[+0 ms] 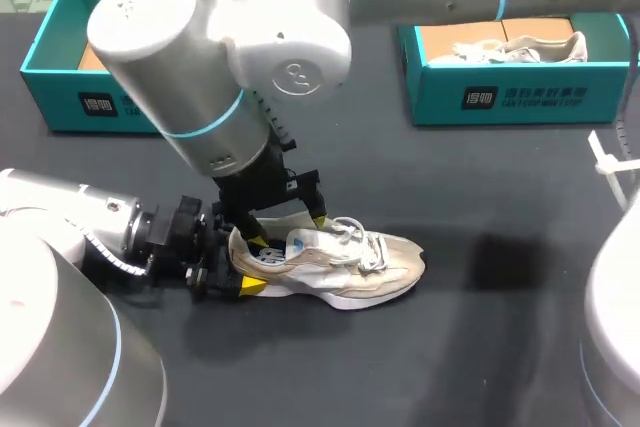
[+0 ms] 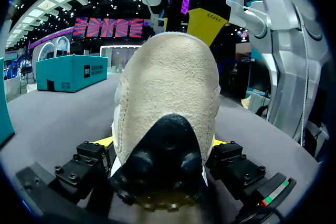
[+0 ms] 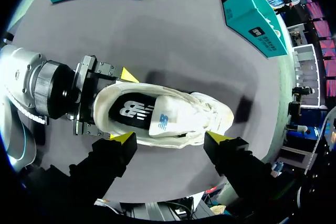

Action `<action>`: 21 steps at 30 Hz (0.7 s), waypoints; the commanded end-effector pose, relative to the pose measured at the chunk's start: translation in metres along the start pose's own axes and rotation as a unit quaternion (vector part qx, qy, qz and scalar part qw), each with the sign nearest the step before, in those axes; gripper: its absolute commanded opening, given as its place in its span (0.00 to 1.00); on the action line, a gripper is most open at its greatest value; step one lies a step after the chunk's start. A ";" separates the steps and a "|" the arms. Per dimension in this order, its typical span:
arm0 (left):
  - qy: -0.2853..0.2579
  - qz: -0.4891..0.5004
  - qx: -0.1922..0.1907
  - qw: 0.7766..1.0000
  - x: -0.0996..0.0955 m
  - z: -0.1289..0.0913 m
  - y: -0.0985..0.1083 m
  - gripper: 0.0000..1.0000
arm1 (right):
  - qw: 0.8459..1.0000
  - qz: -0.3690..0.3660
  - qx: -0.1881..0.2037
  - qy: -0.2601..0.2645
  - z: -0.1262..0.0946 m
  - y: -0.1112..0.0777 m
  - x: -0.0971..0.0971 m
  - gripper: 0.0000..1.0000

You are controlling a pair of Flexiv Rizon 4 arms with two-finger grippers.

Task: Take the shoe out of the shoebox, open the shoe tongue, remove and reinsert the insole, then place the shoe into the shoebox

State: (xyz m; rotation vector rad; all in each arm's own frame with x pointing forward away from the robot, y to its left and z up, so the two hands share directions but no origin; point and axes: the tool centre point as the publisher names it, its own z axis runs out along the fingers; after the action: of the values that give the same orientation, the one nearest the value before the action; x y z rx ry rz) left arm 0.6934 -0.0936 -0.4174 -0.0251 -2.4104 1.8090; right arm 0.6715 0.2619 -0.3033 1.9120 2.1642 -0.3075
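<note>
On the dark table [image 1: 500, 297] lie 2 shoes and 2 teal boxes, with 2 arms over them. Nearest the robot, the left claw [image 1: 225, 282] comes in low from the left and is clamped on the heel of 1 cream shoe [image 1: 345, 265], 1 yellow-tipped finger on each side of the heel. This shoe rests on its sole on the table, outside both boxes, toe pointing away from the left claw. In the right wrist view its dark insole [image 3: 123, 109] shows in the opening, with the white tongue [image 3: 160, 121] lying just ahead of it.

Just above that shoe hangs the right claw [image 3: 170, 139], its arm crossing in from the far right. Its 2 fingers are spread wide, 1 tip near the heel opening and 1 near the laces; whether either tip touches cannot be told.

Along the far edge stand the 2 boxes, well apart: the left box [image 1: 60, 97], and the right box [image 1: 520, 92] holding the second shoe [image 1: 520, 47].
</note>
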 end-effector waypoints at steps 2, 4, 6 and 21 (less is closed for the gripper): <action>-0.001 0.000 0.000 1.000 0.001 0.000 0.001 0.00 | 0.946 0.323 0.002 -0.030 0.009 -0.005 0.008 0.68; -0.001 0.000 0.000 1.000 0.001 0.000 0.001 0.00 | 0.944 0.330 0.003 -0.027 0.012 -0.005 0.009 0.67; -0.001 0.000 0.000 1.000 0.001 0.000 0.001 0.00 | 0.941 0.337 0.003 -0.027 0.015 -0.004 0.010 0.68; -0.001 0.000 0.000 1.000 0.001 0.000 0.001 0.00 | 0.922 0.385 -0.015 -0.035 0.030 -0.001 0.020 0.65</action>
State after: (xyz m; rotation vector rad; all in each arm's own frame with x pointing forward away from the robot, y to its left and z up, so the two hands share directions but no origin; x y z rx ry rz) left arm 0.6933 -0.0935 -0.4174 -0.0251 -2.4105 1.8088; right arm 0.6751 0.2654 -0.3330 1.8598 2.1442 -0.3651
